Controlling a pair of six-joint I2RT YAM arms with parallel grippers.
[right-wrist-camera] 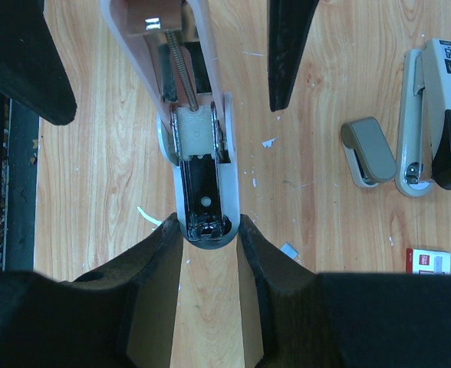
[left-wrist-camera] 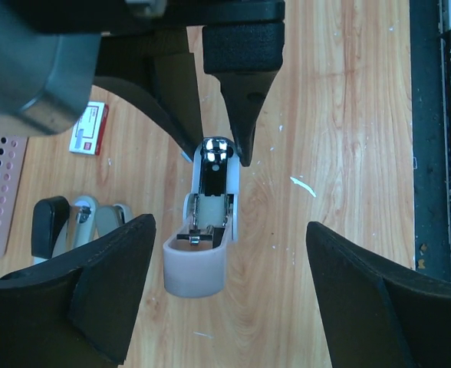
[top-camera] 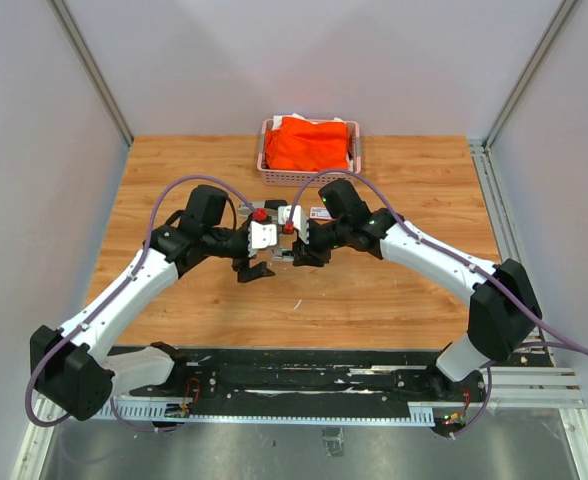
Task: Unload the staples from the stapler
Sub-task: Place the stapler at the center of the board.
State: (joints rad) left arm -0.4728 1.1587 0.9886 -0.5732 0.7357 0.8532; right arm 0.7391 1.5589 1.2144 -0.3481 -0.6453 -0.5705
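Right gripper (right-wrist-camera: 208, 230) is clamped on the rounded end of the stapler (right-wrist-camera: 199, 130), holding it over the table (right-wrist-camera: 325, 61). The stapler's top is swung open, with the spring and channel exposed. Left gripper (left-wrist-camera: 229, 238) stands wide open, one finger on either side of the stapler's other end, touching neither side. Staples cannot be made out in the channel. A pale sliver (left-wrist-camera: 302, 185) lies on the wood nearby. A second stapler (right-wrist-camera: 429, 115) and a small red-labelled box (right-wrist-camera: 429, 261) lie off to the side.
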